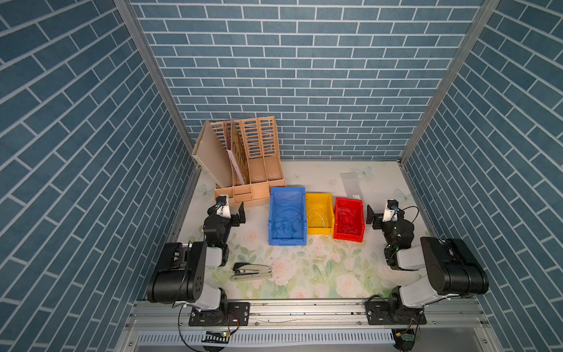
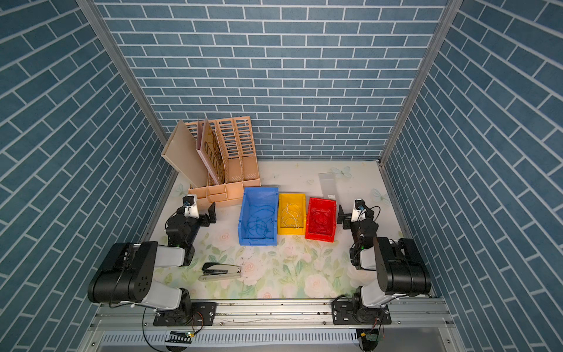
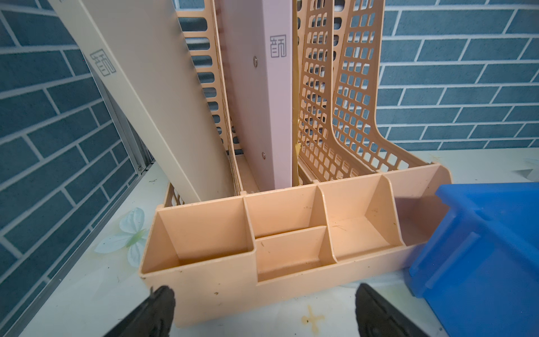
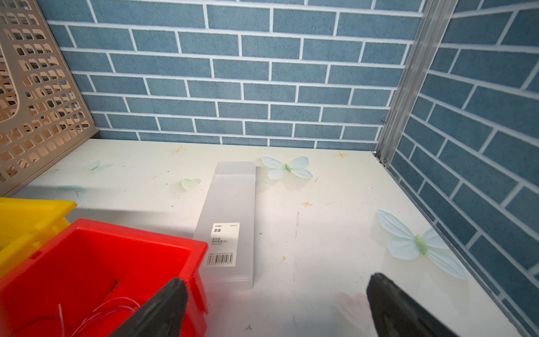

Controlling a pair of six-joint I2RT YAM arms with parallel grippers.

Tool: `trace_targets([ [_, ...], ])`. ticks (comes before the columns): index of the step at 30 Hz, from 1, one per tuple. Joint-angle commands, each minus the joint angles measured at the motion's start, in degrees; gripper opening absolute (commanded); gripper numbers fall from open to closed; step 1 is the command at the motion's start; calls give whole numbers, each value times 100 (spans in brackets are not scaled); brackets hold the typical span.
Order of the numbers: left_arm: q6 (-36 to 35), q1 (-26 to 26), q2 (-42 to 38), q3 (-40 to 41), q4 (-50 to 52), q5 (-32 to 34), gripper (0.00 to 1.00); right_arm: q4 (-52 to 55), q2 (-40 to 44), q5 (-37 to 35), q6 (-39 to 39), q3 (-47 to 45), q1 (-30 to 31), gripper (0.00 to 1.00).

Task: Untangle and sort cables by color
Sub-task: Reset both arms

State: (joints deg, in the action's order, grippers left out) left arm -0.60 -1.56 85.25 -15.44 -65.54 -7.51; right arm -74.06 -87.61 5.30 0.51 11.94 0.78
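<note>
Jaws first: the left gripper (image 3: 264, 291) stands wide apart with nothing between its black fingertips (image 3: 163, 294), which frame the front trays of the peach desk organizer (image 3: 291, 262). The right gripper (image 4: 277, 286) is just as wide and just as empty. In its wrist view one fingertip overlaps the corner of the red bin (image 4: 131, 233), and a frosted pen case (image 4: 230, 204) lies flat ahead.

We read the table (image 1: 320, 268) as a clock, twelve at the back wall. The left arm (image 1: 195, 265) and the right arm (image 1: 441, 268) sit folded, with elbows back toward six and wrists low, pointing to twelve. The grippers flank the bin row at nine and three, clear of it.

At the centre three bins stand side by side. The blue cables (image 1: 285, 227) lie tangled in the blue bin (image 1: 272, 213), and the pale cables (image 1: 318, 215) loop in the yellow bin (image 1: 318, 229). The red cables (image 1: 348, 221) lie in the red one and are hard to make out against the plastic.

The organizer fills eleven, with two binders (image 1: 213, 152) leaning in it and its front corner just beside the blue bin. The pen case lies at one, just behind the red bin. A stapler (image 1: 251, 271) lies at seven, near the left arm.
</note>
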Motion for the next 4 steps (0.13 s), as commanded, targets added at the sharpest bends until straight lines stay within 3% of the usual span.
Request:
trace_targets([
  [1, 55, 24, 62, -190, 120, 80, 100, 33, -34, -64, 173, 62, 28, 100],
  [4, 158, 33, 310, -947, 1200, 359, 100, 33, -34, -64, 182, 58, 27, 100],
])
